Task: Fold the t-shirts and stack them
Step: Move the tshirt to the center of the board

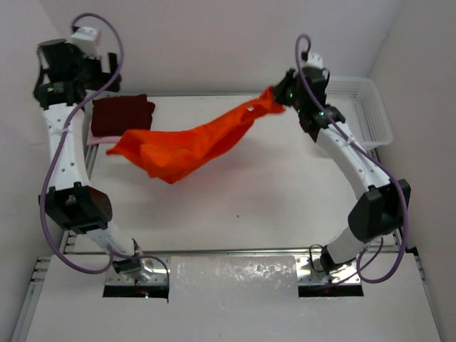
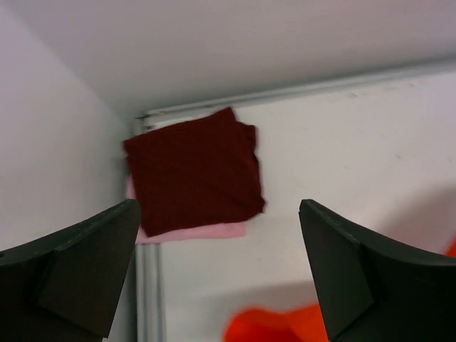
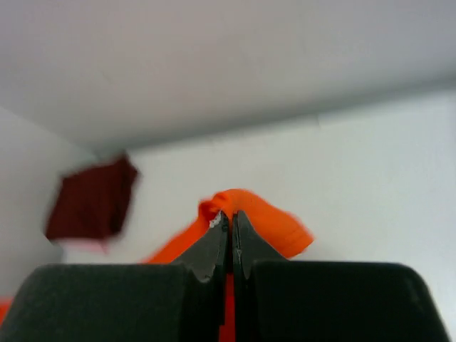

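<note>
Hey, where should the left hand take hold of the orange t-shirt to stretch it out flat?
Probably the low, bunched left end of the orange t-shirt, coming down from above beside the maroon t-shirt. The right hand pinches the opposite end, raised, so the cloth slopes down to that free end, which is nearest the open left hand.

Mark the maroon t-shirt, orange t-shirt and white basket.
Dark maroon cloth t-shirt (image 2: 194,178), left wrist view, centre.
Bright orange cloth t-shirt (image 1: 189,146), top view, middle.
White plastic lattice basket (image 1: 380,114), top view, wall.
</note>
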Controlling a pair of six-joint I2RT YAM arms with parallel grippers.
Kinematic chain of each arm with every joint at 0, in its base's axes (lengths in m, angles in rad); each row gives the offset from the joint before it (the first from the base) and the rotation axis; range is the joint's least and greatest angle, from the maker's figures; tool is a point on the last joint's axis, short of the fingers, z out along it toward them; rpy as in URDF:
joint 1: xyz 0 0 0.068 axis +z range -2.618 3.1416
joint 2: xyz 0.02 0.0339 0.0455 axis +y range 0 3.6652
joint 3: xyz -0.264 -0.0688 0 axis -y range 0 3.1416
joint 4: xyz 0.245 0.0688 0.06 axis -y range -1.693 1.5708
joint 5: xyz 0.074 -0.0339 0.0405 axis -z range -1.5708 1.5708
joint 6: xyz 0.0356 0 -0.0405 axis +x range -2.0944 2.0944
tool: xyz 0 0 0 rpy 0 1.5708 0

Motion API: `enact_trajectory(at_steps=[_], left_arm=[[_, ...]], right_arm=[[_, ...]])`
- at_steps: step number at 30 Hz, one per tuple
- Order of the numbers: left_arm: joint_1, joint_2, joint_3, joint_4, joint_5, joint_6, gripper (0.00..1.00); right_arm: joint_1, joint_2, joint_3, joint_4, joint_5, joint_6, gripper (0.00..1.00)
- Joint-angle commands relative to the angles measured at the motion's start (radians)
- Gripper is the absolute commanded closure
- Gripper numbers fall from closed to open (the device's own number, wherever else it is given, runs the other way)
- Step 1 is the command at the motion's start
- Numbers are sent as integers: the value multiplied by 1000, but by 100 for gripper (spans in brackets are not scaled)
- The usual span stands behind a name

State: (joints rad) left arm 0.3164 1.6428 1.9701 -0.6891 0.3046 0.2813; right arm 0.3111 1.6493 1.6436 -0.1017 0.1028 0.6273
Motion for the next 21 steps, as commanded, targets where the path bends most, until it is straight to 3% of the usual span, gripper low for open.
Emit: enact_trajectory(at_steps=[1, 4, 8, 12, 13, 16, 18, 21], left_arm=[[-181, 35, -32, -102, 7, 114, 8], [-268, 22, -120, -105, 2, 143, 11], [-364, -12, -203, -203, 59, 294, 28], [-418, -179, -472, -334, 237, 589, 41], [-456, -214, -520, -380, 243, 677, 48], [-569, -296, -664, -449, 147, 726, 65], [-612, -307, -791, -400, 42, 682, 64], [-642, -302, -946, -189, 5, 573, 53]], right_arm=[[24, -86, -281, -36, 31, 49, 100], [-70, -177, -590, -35, -75, 109, 100], [-79, -247, -821, -50, -163, 69, 100], [-78, -275, -949, -17, -212, 74, 100], [-78, -284, -961, -12, -210, 74, 100], [-78, -302, -978, 7, -201, 62, 100], [-78, -304, -961, -19, -189, 42, 100], [-78, -307, -943, -42, -189, 12, 100]])
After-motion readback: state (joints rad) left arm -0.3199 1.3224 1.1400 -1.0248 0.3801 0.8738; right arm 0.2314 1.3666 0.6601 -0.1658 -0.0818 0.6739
